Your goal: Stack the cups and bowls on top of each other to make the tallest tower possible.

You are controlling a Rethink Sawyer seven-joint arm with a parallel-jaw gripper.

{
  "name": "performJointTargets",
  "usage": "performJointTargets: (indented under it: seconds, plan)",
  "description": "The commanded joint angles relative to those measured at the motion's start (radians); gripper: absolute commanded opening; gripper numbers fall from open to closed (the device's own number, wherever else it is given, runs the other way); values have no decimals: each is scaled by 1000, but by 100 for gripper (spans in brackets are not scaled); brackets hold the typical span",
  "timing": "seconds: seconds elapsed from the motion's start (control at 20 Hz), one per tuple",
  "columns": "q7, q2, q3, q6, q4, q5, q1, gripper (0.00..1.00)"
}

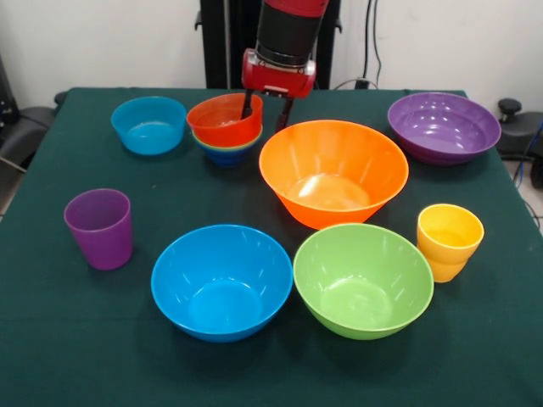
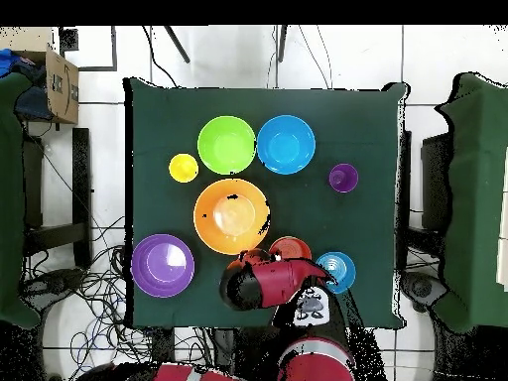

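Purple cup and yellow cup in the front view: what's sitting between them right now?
In the front view, the large blue bowl and large green bowl sit side by side between the purple cup and the yellow cup. The overhead view agrees.
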Motion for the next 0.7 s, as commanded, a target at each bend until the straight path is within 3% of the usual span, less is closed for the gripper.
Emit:
performJointTargets:
  seconds: [0.05,0.3,0.7]
  plan:
    - [99,48,104,-71,-68,1,-20,100]
    - [106,93,100,-118,-86,-5,-22,100]
    - [102,100,96,-143,-90,-2,-17,100]
